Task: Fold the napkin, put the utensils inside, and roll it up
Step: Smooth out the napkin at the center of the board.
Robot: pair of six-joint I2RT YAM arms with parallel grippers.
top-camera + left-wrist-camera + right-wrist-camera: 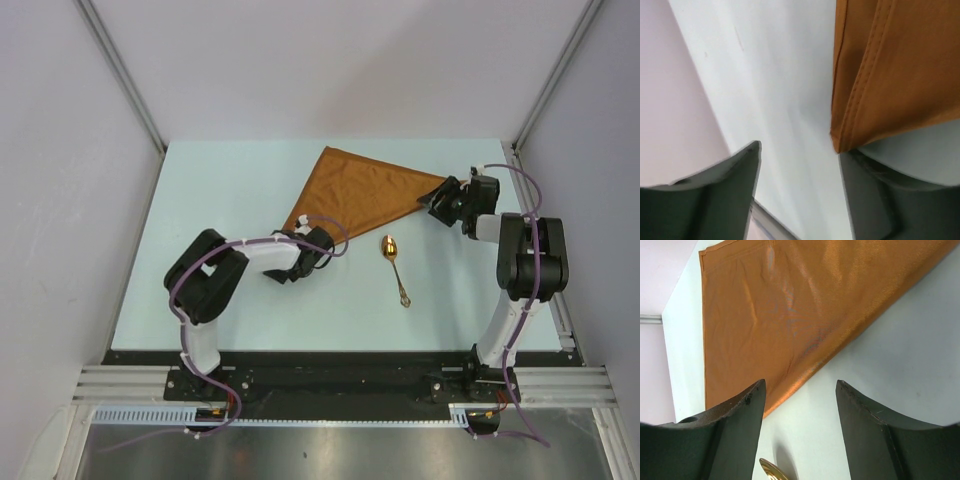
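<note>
The pale blue-green surface (166, 239) fills the middle of the top view, with grey walls around it on the left, right and far sides. The rust-orange napkin (360, 190) lies on it in the upper centre of the frame, folded flat into a triangle. One corner points to the top, one to the right, and one to the lower left.

The left arm (215, 275) bends in from the lower left, and its wrist ends at the napkin's lower-left corner. The right arm (525, 260) rises on the right side of the frame and reaches in to the napkin's right corner.

In the left wrist view, the left fingers (725, 200) stand apart with only bare surface between them. The hemmed napkin corner comes down from the upper right of that frame and meets the tip of the right-hand finger. It is not between the pair.

In the right wrist view, the right fingers (725, 440) are spread wide and grip nothing. The shiny cloth fills the upper part of that frame, and its slanting edge runs down behind the left-hand finger.

The small gold spoon (393, 266) lies on the bare surface below the napkin, right of centre in the top view. It is apart from the cloth, with its bowl toward the napkin and its handle pointing to the lower right. Its bowl also shows at the bottom edge of the right wrist view.
</note>
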